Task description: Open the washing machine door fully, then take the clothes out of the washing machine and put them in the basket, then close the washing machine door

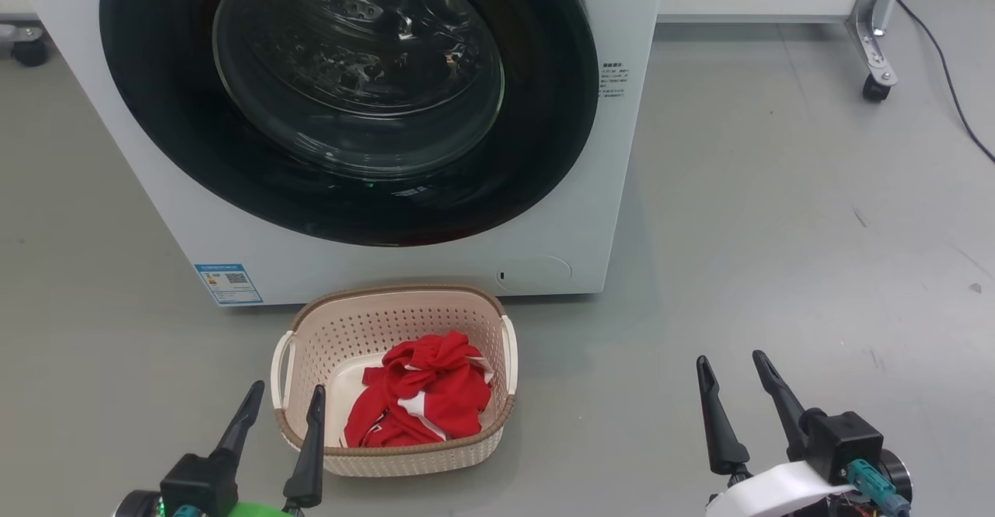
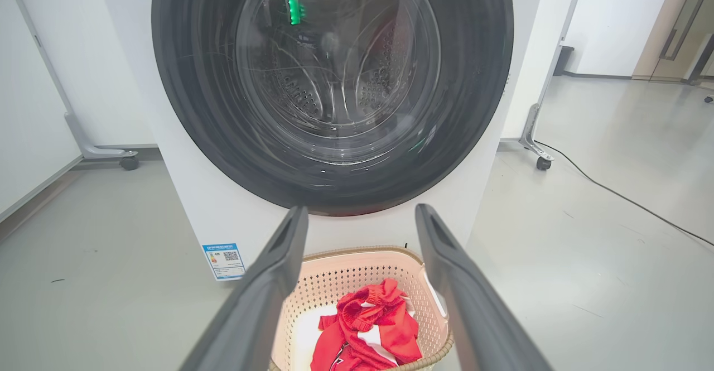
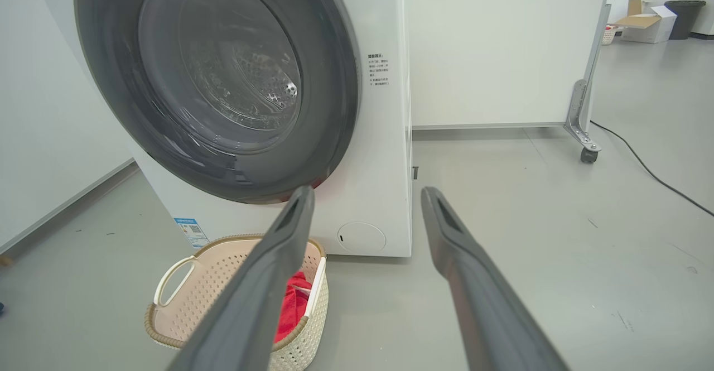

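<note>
The red clothes (image 1: 424, 396) lie in a heap inside the basket (image 1: 404, 303). The washing machine (image 1: 614, 190) stands just behind the basket, and the washing machine door (image 1: 357, 74) is shut. The left gripper (image 1: 287, 387) hangs at the basket's near left corner and the right gripper (image 1: 730, 358) is well off to the basket's right, both with fingers spread apart and holding nothing.

QR label (image 1: 228, 283) on washing machine (image 1: 614, 190), txt illegible
</note>
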Motion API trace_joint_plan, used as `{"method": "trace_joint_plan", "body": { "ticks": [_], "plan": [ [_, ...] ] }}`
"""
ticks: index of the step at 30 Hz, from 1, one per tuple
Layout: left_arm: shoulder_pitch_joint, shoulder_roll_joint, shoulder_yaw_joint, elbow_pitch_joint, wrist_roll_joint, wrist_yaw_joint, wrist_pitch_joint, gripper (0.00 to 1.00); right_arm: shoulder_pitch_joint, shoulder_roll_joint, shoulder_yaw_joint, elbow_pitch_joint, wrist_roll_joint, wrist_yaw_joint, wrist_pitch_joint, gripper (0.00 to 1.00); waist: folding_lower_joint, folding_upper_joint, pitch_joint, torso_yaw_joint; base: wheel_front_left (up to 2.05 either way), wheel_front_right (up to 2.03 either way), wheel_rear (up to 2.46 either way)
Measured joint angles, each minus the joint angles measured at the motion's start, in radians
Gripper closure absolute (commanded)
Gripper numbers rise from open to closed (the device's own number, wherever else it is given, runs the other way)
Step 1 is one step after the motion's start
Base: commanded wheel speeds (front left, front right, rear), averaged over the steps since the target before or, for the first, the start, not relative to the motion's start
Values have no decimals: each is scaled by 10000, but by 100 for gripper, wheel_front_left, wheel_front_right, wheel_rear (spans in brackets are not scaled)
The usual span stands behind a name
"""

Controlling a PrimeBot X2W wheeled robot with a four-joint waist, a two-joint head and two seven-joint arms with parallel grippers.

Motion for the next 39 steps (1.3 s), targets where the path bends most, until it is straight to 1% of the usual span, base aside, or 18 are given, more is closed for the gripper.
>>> {"method": "trace_joint_plan", "body": {
  "ticks": [2, 17, 18, 22, 27, 33, 39],
  "plan": [
    [8, 0, -8, -13, -2, 2, 2, 0, 43, 2, 2, -25, 0, -42, 0, 0, 0, 0, -9, 9, 0, 0, 0],
    [16, 13, -107, -109, 0, 2, 15, 0, 92, 4, 8, -96, 0, -67, 0, 0, 0, 0, -8, 61, 0, 0, 0],
    [17, 12, -119, -88, -2, 0, 13, 100, 94, 8, 8, -73, 0, -65, 0, 100, 0, 0, -8, 61, 0, 0, 0],
    [116, -61, -196, 326, -15, 0, 12, 100, 224, 48, 17, 290, 4, -61, 13, 100, 0, 0, -8, 62, 0, 0, 0],
    [183, -69, -194, 343, -288, 0, 15, 100, 365, 50, 63, 190, 301, -27, 15, 100, 0, 0, -6, 34, 0, 0, 0],
    [184, -69, -180, 301, -1074, -6, 150, 100, 510, 50, 69, -13, 1072, 67, 15, 100, 0, 0, 1, -12, 0, 0, 0],
    [180, -69, -48, 284, -2197, -15, 372, 100, 497, 54, -161, -90, 2186, 117, 178, 100, 0, 0, 6, -44, 0, 0, 0]
  ]
}}
